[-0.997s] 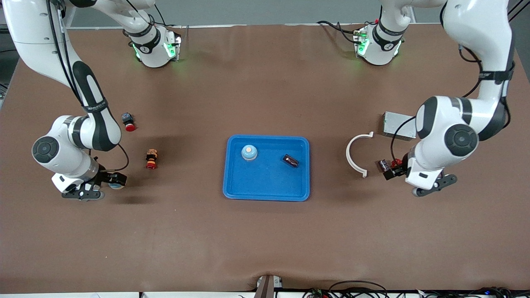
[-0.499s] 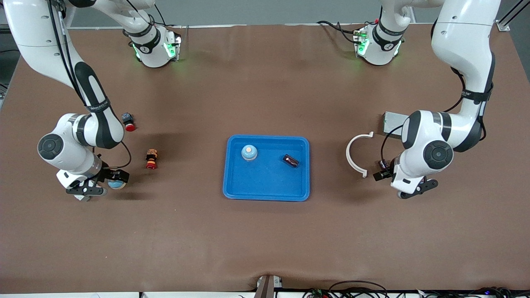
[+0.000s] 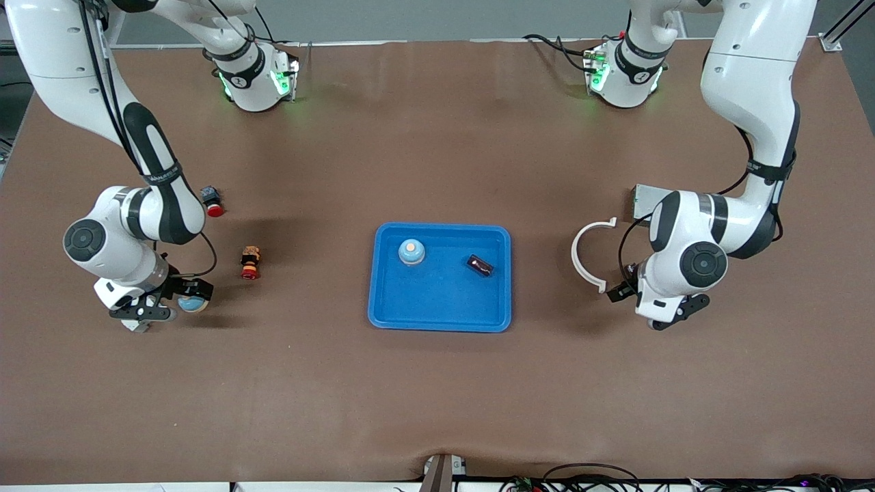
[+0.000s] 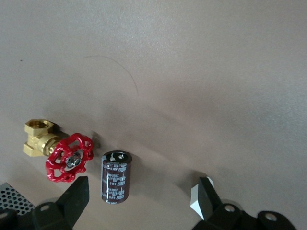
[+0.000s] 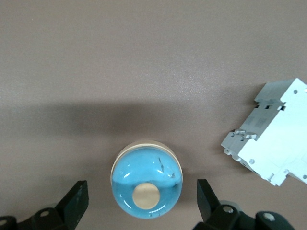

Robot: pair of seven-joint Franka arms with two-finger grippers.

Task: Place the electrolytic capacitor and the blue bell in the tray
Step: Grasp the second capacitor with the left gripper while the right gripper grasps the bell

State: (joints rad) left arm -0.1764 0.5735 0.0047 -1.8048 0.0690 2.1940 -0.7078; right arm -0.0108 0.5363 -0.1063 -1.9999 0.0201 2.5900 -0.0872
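Tray (image 3: 441,314) at middle of front view, on tabletop; holds 1 blue bell (image 3: 411,251) upright and 1 capacitor (image 3: 480,265) on its side, apart.

Right gripper (image 5: 142,203): wide, empty, fingers straddling spare bell (image 5: 147,179) at right arm's end, likely lined up for grasp. White breaker (image 5: 271,148) near.

Left gripper (image 4: 141,196): wide, empty, over spare capacitor (image 4: 116,176), just beside red-handled valve (image 4: 67,155); valve crowds 1 finger.

A blue tray (image 3: 439,321) on the table (image 3: 437,396) holds a blue bell (image 3: 411,251) and a dark capacitor (image 3: 480,265), apart.
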